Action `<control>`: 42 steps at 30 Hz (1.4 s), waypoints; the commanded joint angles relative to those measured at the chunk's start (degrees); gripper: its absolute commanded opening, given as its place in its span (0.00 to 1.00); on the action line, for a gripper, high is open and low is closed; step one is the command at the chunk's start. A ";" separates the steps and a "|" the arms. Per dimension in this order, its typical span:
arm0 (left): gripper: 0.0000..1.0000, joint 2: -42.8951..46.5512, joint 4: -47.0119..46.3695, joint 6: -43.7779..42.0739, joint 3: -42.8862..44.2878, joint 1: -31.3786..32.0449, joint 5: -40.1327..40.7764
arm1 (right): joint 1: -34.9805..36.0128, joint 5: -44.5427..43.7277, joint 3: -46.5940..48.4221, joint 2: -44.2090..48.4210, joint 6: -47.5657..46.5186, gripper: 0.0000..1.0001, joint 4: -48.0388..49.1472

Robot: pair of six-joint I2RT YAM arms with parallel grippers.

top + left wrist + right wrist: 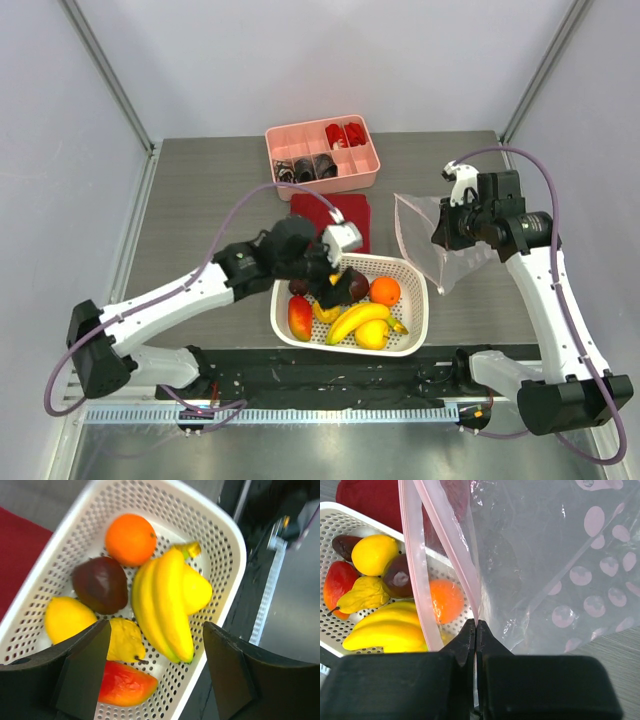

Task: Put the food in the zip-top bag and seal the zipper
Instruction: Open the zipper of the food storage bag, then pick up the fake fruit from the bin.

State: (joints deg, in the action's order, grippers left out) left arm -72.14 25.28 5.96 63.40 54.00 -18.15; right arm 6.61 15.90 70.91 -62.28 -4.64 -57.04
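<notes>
All fruit (357, 318) lies in the basket (424, 300) under the spread left gripper (155, 672), while the right gripper (476, 630) pinches the bag (545, 555) mouth just right of it, so a first pick seems next.

Fruit (131, 539) crowd the white basket (227, 540), touching; the widest bare floor lies between banana (160, 600) and rim.
</notes>
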 commanded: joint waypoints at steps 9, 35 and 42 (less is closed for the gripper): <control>0.73 -10.91 3.82 -7.36 0.15 17.54 25.26 | -1.34 0.18 0.28 -1.17 2.27 0.01 2.72; 0.00 -8.73 11.37 -2.26 14.91 14.21 35.64 | -1.51 0.62 4.84 -3.81 3.06 0.01 2.63; 0.00 -4.60 8.21 -13.85 19.92 11.75 41.88 | -1.43 4.22 7.57 -4.25 4.11 0.01 1.32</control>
State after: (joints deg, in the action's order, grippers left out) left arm -80.09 36.86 0.51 79.37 66.63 18.22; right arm 5.39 17.34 75.13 -66.76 -2.02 -56.18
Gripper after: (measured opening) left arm 0.398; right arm 0.022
